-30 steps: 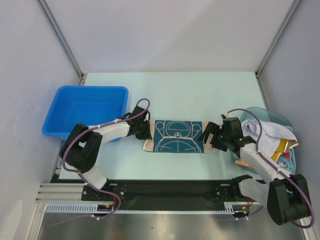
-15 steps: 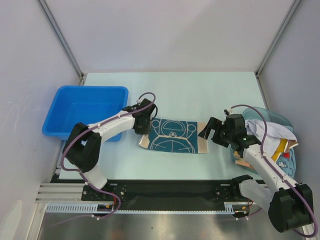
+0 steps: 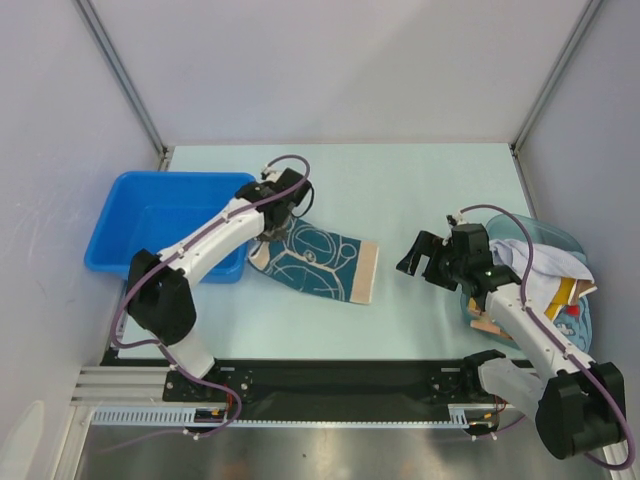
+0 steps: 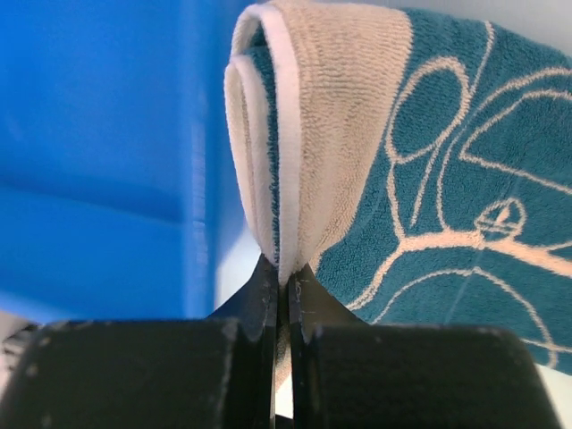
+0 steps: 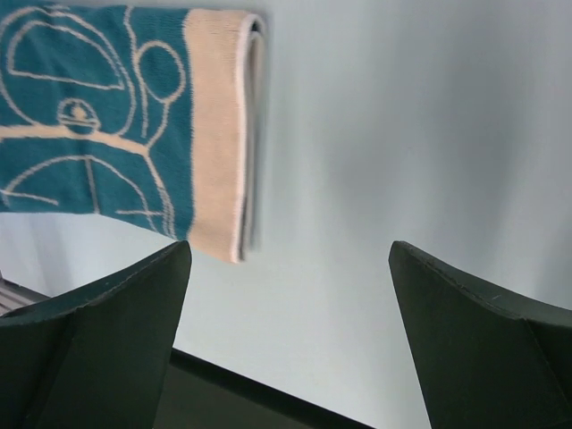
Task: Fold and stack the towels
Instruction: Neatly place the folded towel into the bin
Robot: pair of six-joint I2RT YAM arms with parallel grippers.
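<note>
The left hand (image 4: 286,279) is clamped on the teal towel's (image 3: 322,263) rolled terry edge, centre-left; the right hand (image 3: 416,262) is spread wide.

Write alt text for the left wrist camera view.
Close up, the left gripper is shut on the folded cream edge of the teal towel, which has white line drawings and spreads to the right. A blue bin fills the left side of the frame.

Robotics lab cell.
White panel walls (image 3: 340,70) on aluminium posts (image 3: 120,75) enclose a pale surface (image 3: 400,190); two robot arms (image 3: 215,240) are bolted to a rail (image 3: 330,380) at its edge.
</note>
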